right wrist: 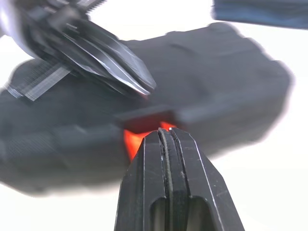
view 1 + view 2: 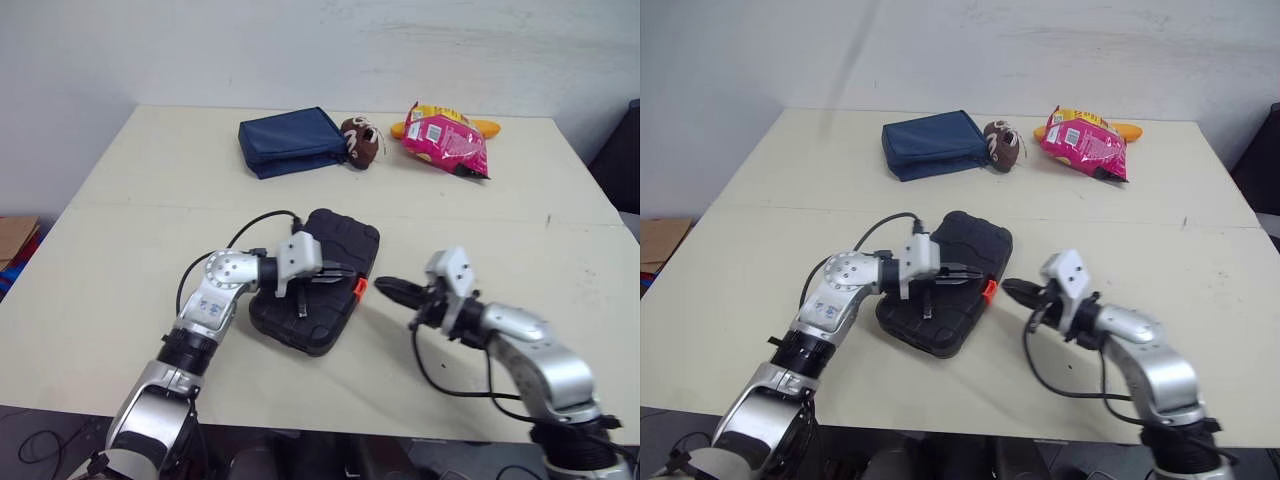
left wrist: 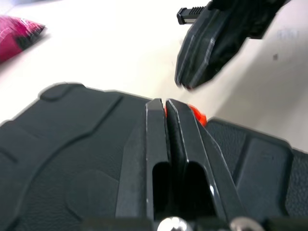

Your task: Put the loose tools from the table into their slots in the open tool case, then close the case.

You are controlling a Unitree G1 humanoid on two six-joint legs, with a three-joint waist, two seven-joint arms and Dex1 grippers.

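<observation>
On the counter's point(image 2: 140, 200) near half, left gripper point(image 2: 340, 272) lies low over the lid of the black tool case point(image 2: 345, 232). Its fingers point(image 3: 156, 144) are pressed together, holding nothing, with tips near the orange latch point(image 2: 359, 288). Can't tell if they touch the lid. Case lid is down and the case lies flat, angled, at the middle of the near half. The latch sits on the case's right edge. Right gripper point(image 2: 385, 289) is just beside that edge and points at the latch. Its fingers point(image 1: 149, 183) are also pressed together, empty, with tips very near the latch; contact unclear. Counter is pale cream with a seam across its middle. On the far half lie a blue pouch point(image 2: 290, 140), a brown plush toy point(image 2: 362, 142) touching its right end, then a pink snack bag point(image 2: 447, 140). A white wall point(image 2: 300, 50) rises behind.
</observation>
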